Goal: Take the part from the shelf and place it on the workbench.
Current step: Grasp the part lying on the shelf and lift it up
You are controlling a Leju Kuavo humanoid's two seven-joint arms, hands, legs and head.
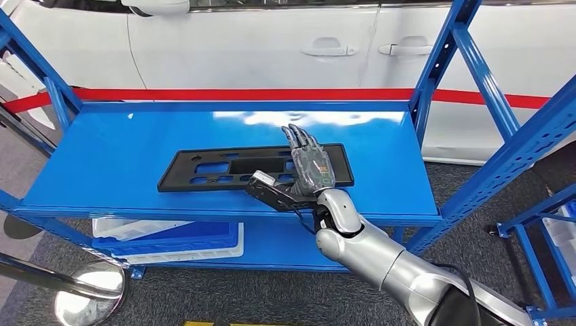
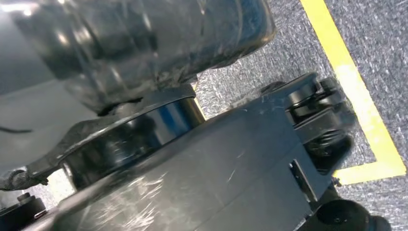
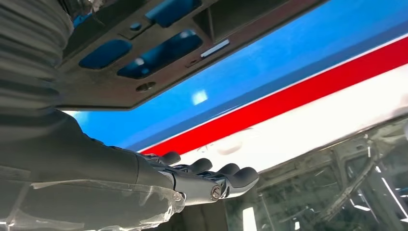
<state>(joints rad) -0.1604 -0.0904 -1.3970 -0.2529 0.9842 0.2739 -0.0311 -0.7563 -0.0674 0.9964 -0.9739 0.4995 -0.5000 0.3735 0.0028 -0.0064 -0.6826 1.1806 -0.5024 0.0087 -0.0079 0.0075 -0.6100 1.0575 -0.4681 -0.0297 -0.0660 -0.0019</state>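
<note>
The part (image 1: 210, 170) is a long flat black panel with several cut-outs, lying on the blue top shelf (image 1: 115, 149). My right hand (image 1: 309, 166) is over its right end, fingers stretched straight toward the back of the shelf and thumb spread to the left. It holds nothing. In the right wrist view the extended fingers (image 3: 226, 175) are apart from the part (image 3: 144, 57), with the blue shelf (image 3: 250, 82) showing between them.
Blue uprights (image 1: 435, 75) frame the shelf on both sides. A white car (image 1: 272, 41) and a red band (image 1: 238, 94) stand behind it. Blue and white bins (image 1: 170, 238) sit on the lower shelf. The round shiny base of a metal post is at lower left.
</note>
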